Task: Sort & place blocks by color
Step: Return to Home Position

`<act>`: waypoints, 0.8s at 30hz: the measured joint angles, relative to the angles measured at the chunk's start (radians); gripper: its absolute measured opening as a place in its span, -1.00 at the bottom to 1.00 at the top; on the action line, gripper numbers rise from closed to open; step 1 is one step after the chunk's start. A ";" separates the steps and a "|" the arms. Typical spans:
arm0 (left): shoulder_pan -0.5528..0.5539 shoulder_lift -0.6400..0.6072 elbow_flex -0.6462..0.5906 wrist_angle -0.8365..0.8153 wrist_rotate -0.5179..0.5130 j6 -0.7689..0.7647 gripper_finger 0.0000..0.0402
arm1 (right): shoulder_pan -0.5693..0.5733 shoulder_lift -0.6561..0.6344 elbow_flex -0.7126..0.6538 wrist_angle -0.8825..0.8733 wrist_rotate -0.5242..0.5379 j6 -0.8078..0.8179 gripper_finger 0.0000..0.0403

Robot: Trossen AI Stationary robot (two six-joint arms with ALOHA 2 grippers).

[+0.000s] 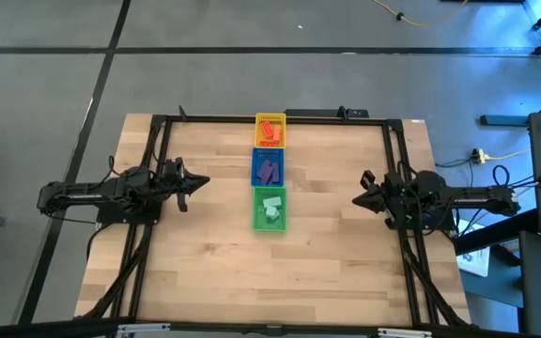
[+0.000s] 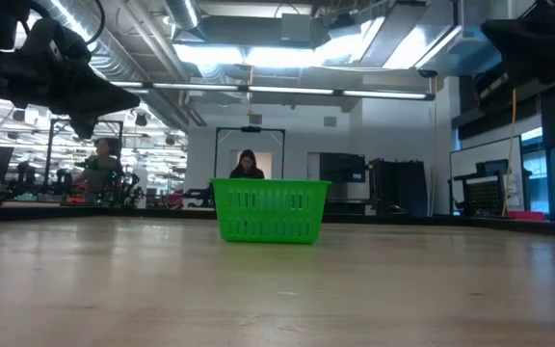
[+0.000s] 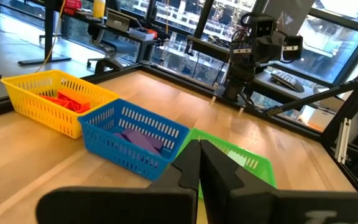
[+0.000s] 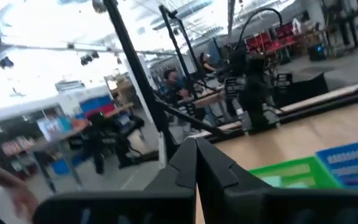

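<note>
Three small baskets stand in a row down the table's middle. The yellow one (image 1: 270,130) at the far end holds orange-red blocks (image 3: 67,99). The blue one (image 1: 269,167) holds purple blocks (image 3: 135,138). The green one (image 1: 270,208) nearest holds pale mint blocks (image 1: 272,207). My left gripper (image 1: 203,182) hangs shut at the table's left, pointing level toward the baskets, well clear of them. My right gripper (image 1: 356,200) hangs shut at the table's right, also pointing toward the baskets and touching nothing.
A black frame (image 1: 280,116) runs along the table's far edge and down both sides under the arms. Bare wood lies between each gripper and the baskets and across the near half. In the low view, people show in the room beyond the green basket (image 2: 269,210).
</note>
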 joint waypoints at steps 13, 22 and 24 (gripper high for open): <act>0.001 0.000 0.000 0.000 0.000 0.000 -1.00 | 0.000 -0.030 0.000 -0.282 0.160 -0.159 -0.94; 0.001 0.000 0.000 0.000 0.000 0.000 -1.00 | 0.000 -0.030 0.000 -0.281 0.158 -0.158 -0.90; 0.001 0.000 0.000 0.000 0.000 0.000 -1.00 | 0.000 -0.030 0.001 -0.281 0.158 -0.158 -0.90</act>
